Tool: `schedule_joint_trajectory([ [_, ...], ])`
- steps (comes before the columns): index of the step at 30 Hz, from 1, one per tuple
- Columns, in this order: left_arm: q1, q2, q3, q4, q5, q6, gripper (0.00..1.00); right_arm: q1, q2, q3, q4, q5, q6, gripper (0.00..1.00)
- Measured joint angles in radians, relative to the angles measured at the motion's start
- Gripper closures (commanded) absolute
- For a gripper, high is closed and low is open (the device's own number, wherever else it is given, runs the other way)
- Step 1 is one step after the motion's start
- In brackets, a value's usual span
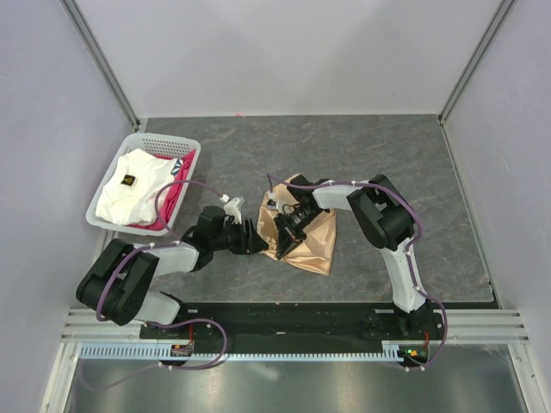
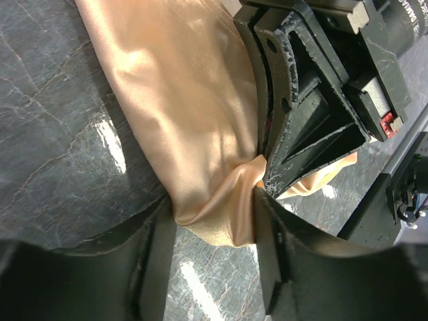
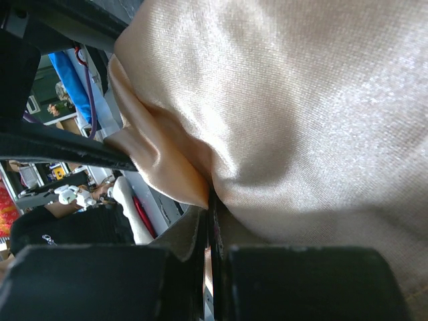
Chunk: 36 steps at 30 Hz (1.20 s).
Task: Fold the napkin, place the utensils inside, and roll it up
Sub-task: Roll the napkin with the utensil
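Observation:
The peach-tan napkin [image 1: 314,245] lies bunched on the grey table between both grippers. My right gripper [image 1: 287,237] is shut on its left part, and in the right wrist view the cloth [image 3: 301,120] is pinched in the closed jaws [image 3: 210,214]. My left gripper [image 1: 256,238] faces it from the left. In the left wrist view its jaws [image 2: 214,208] stand partly apart around a hanging folded end of the napkin [image 2: 180,100], which touches both fingers. The right gripper [image 2: 314,114] holds the cloth just above them. The utensils are out of view.
A white basket [image 1: 142,138] stands at the back left, holding a white cloth [image 1: 129,185] and a pink-red cloth [image 1: 172,202]. Grey walls close in the table on three sides. The arm bases sit on the black rail at the near edge.

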Motion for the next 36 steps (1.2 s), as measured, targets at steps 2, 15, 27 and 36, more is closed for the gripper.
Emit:
schedule_joint_trajectory([
  [2,0.000,0.006,0.007,-0.006,-0.001,0.000,0.55,0.000,0.000,0.000,0.000,0.000,0.000,1.00],
  [15,-0.005,0.021,0.063,-0.093,-0.045,0.001,0.98,-0.001,-0.001,0.000,-0.001,0.002,0.002,0.86],
  [27,-0.009,0.101,0.229,-0.311,-0.063,-0.021,0.98,0.004,-0.205,-0.096,0.019,0.230,0.009,0.38],
  [36,-0.001,0.140,0.322,-0.476,-0.049,-0.030,0.98,0.020,-0.563,-0.335,0.140,0.603,-0.003,0.24],
])
